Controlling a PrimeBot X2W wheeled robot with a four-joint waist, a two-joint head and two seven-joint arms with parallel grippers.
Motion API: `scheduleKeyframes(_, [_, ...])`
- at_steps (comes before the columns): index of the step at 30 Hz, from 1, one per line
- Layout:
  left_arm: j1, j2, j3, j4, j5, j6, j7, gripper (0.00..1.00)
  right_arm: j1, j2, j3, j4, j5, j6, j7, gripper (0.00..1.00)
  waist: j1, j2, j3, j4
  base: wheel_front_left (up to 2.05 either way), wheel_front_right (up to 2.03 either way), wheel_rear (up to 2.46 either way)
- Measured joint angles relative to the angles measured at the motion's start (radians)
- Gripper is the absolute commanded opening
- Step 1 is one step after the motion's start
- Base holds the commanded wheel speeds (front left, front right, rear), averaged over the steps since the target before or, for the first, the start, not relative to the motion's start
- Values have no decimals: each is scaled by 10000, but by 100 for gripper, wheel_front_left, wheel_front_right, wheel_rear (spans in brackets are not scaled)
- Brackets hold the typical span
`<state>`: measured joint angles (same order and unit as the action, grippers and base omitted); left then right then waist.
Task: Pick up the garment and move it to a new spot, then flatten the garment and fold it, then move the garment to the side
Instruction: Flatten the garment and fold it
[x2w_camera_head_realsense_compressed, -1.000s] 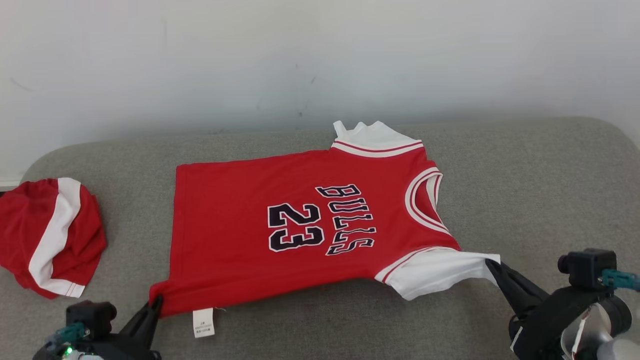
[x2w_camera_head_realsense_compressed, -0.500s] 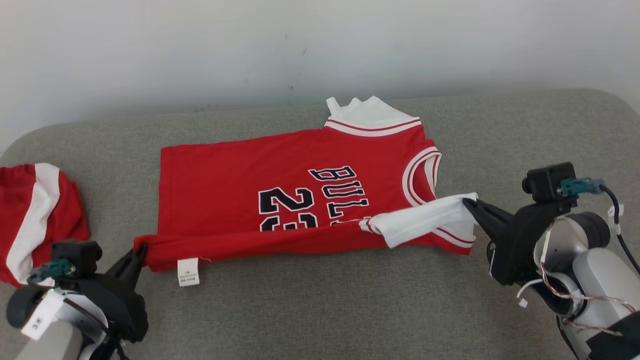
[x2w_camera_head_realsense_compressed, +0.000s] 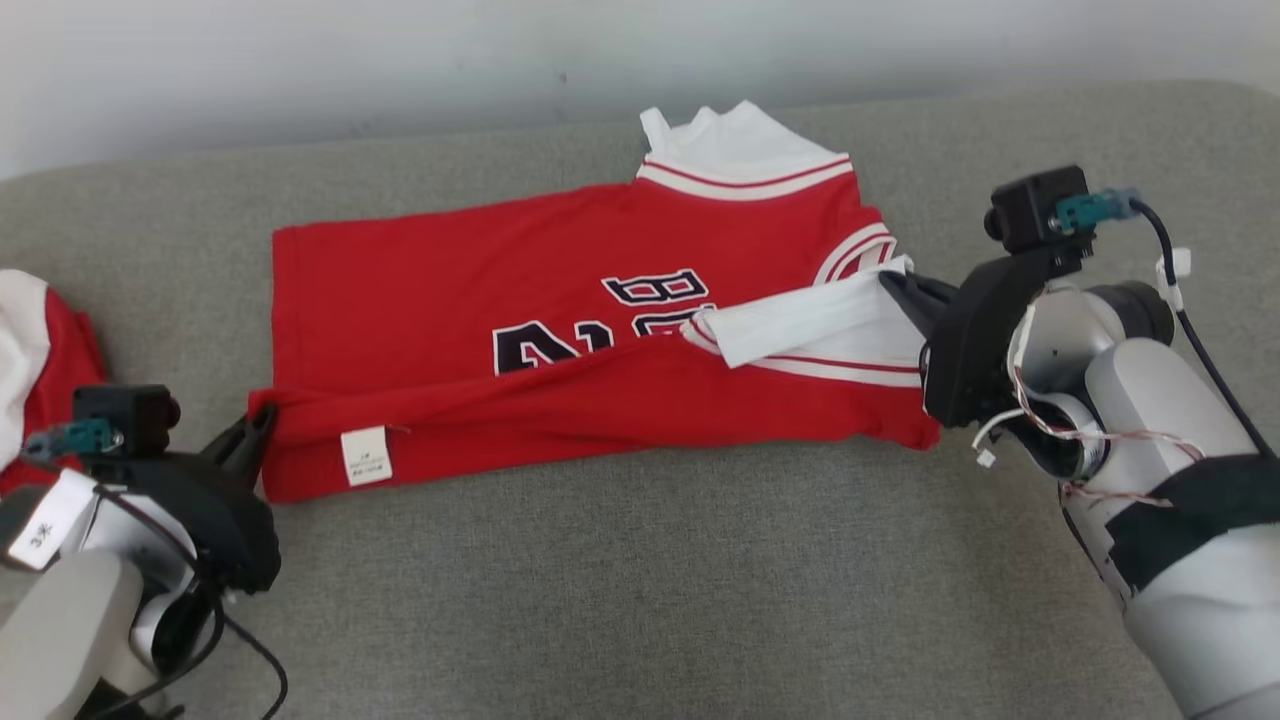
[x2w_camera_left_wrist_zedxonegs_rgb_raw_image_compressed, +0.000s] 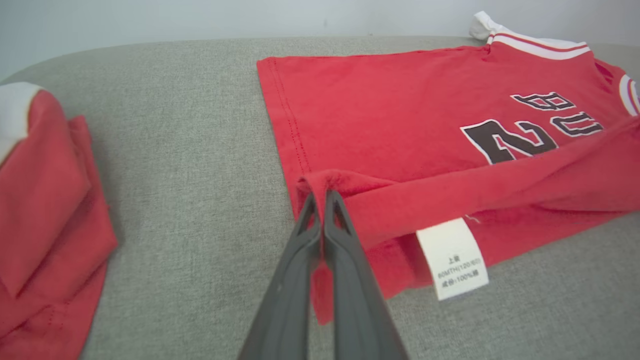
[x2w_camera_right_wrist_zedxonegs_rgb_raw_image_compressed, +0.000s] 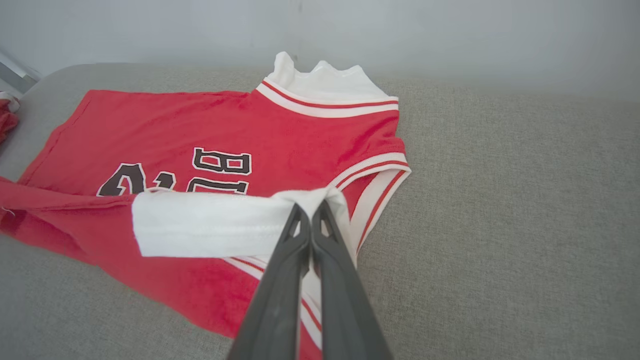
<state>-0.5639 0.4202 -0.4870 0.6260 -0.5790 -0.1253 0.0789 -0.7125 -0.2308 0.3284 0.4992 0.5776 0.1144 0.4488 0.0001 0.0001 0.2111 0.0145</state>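
The garment (x2w_camera_head_realsense_compressed: 480, 270) is a red jersey with white sleeves and dark lettering, lying on the grey cushion. Its near long edge is lifted and rolled over toward the far side, hiding part of the number. My left gripper (x2w_camera_head_realsense_compressed: 262, 418) is shut on the red hem corner (x2w_camera_left_wrist_zedxonegs_rgb_raw_image_compressed: 320, 182), beside the white care label (x2w_camera_left_wrist_zedxonegs_rgb_raw_image_compressed: 452, 257). My right gripper (x2w_camera_head_realsense_compressed: 895, 290) is shut on the white sleeve (x2w_camera_right_wrist_zedxonegs_rgb_raw_image_compressed: 225, 220), held over the jersey's chest. The garment (x2w_camera_right_wrist_zedxonegs_rgb_raw_image_compressed: 150, 135) stretches between both grips.
A second red and white cloth (x2w_camera_head_realsense_compressed: 40, 350) lies bunched at the cushion's left end, close to my left arm. The grey cushion (x2w_camera_head_realsense_compressed: 640, 600) runs bare in front of the jersey. A pale wall stands behind the cushion's far edge.
Both grippers have carried the jersey's near edge up and toward the far side, folding it over the number and lettering. The head camera has tilted down, shifting the whole picture.
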Motion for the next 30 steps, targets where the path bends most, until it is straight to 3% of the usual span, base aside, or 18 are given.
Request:
scheduleKeyframes(15, [-1070, -73, -832, 878, -506, 0, -228, 0, -1426, 535, 382, 2454, -748, 2, -1333, 0, 0, 1, 930, 10, 0, 0, 0])
scheduleKeyframes(16, [-1096, -77, -880, 961, -566, 0, -270, 0, -1429, 546, 397, 2554, -802, 2, -1455, 15, 0, 1, 935, 15, 0, 0, 0])
scheduleKeyframes(17, [-1136, -82, -909, 1041, -591, 0, -288, 0, -1448, 564, 395, 2673, -828, 2, -1618, 46, 0, 0, 937, 19, 0, 0, 0])
scheduleKeyframes(18, [-1180, -86, -934, 1101, -616, 0, -382, 27, -1492, 589, 397, 2790, -857, 2, -1741, 100, 0, 0, 935, 23, 0, 0, 0])
scheduleKeyframes(19, [-1214, -94, -949, 1149, -616, 0, -458, 50, -1553, 617, 401, 2878, -857, 2, -1868, 100, 0, 1, 931, 27, 0, 0, 0])
scheduleKeyframes(20, [-1235, -130, -961, 1254, -617, 0, -539, 100, -1597, 642, 399, 2966, -863, 4, -2040, 100, 0, 1, 920, 34, 0, 0, 0])
scheduleKeyframes(30, [-866, -332, -1012, 1778, -713, 0, -1814, 100, -1069, 554, 412, 3478, -869, 61, -3664, 100, -1, -1, 437, 117, 0, 0, 0])
